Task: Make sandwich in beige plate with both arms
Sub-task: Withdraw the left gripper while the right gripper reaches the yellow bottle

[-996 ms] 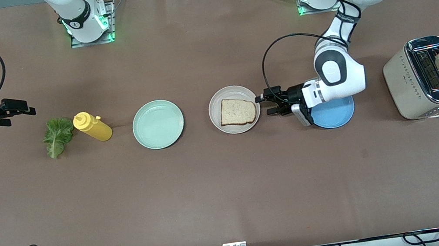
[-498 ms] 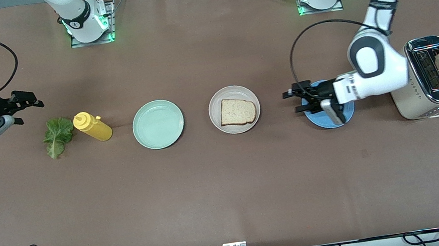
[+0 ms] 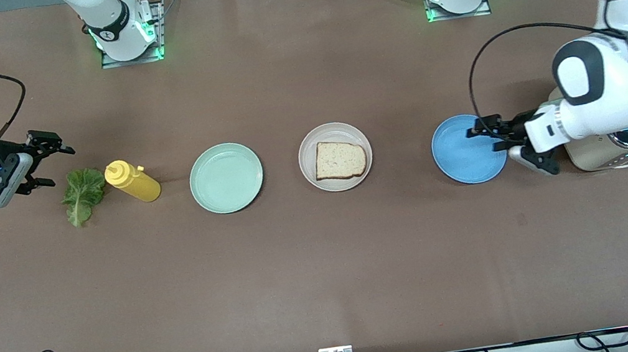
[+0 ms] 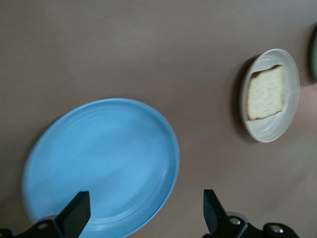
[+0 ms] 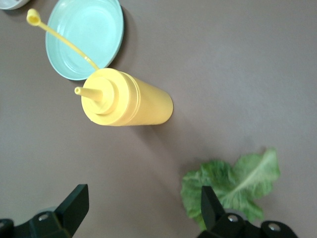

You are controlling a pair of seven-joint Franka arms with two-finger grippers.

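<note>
Since the earlier frames, you see the left gripper [image 3: 487,133] drawn back from beside the beige plate [image 3: 310,167] to above the blue plate [image 3: 466,161], at its edge toward the toaster [image 3: 591,157]; its fingers stand apart and hold nothing. Note that the right gripper [image 3: 53,160] has moved closer to the lettuce leaf [image 3: 82,194], fingers likewise apart and empty. One bread slice [image 3: 339,160] lies on the beige plate. Observe the yellow squeeze bottle [image 3: 132,181] between the lettuce leaf and the mint green plate [image 3: 226,178].
</note>
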